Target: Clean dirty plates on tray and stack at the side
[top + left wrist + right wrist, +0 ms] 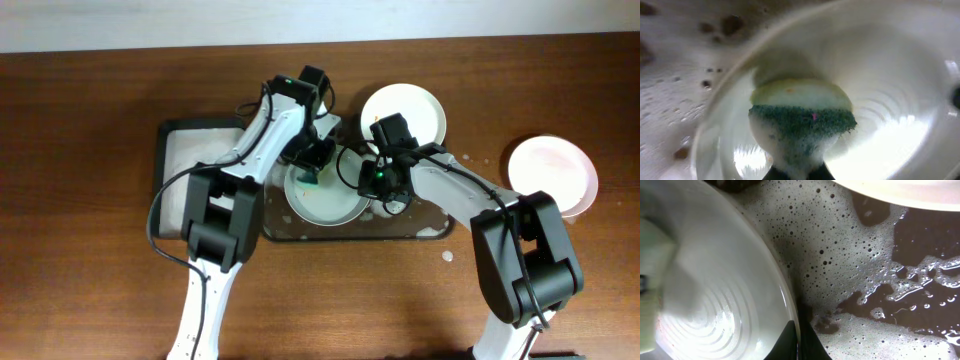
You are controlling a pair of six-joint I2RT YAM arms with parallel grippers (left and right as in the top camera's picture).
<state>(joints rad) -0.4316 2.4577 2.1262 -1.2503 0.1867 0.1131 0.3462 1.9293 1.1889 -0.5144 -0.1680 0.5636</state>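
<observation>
Overhead view first: where is the plate that's being cleaned?
– Sitting in the tray, about the middle. A second plate lies at the tray's far edge, and a third plate sits on the table, well off to the right.
– And the hands?
– The left gripper is clamped on a green sponge that presses into the plate's bowl. The right gripper is closed on the plate's rim, on the side nearer the second plate.
– How will it handle?
– Light and stiff, I'd judge, but slick, since there is foam all over the tray floor beside it. A thin, wet rim could slide out of a pinch or let the plate swing.
– So where should it be held?
– At the rim, taken deep, with the plate kept level. I can't tell if it would chip.
</observation>
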